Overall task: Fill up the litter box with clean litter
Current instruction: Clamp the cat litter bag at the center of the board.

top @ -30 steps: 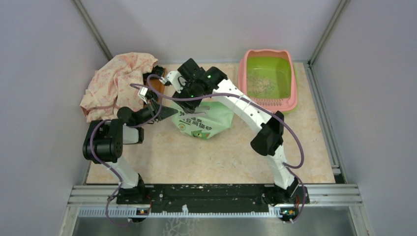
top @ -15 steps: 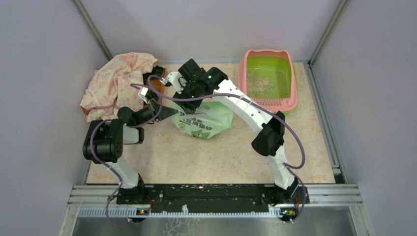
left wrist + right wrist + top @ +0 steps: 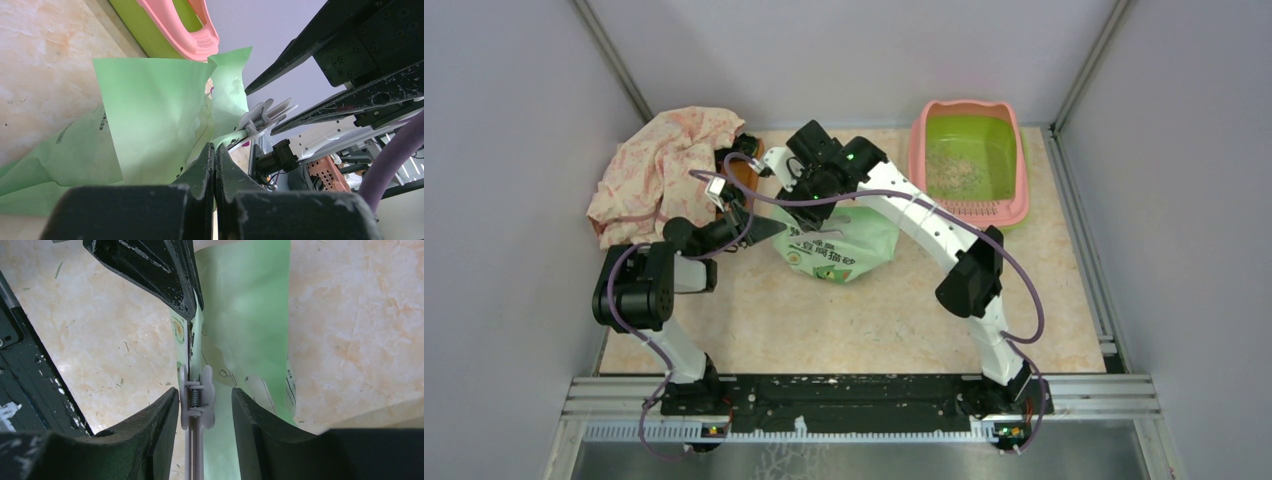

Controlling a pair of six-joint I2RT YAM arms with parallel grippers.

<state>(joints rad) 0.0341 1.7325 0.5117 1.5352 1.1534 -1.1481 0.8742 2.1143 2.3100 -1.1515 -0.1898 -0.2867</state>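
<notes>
Green bag [image 3: 844,248] still clipped: we see left end effector [image 3: 215,150] pinching it, right end effector [image 3: 204,395] open astride clip [image 3: 197,402]; one-o'clock litter box [image 3: 984,211] barely filled.

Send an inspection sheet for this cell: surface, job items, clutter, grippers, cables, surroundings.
Surface: beige marbled tabletop, fine specks scattered.
Job's things: litter box far right, only a thin patch of litter in its basin; green bag lying mid-table, top held by a white clip.
Clutter: floral cloth bunched far left.
Grippers: left gripper shut on the bag's edge; right gripper open, straddling the clip.
Cables: purple cables loop loose along both arms.
Surroundings: grey walls on three sides, metal rail at near edge.
</notes>
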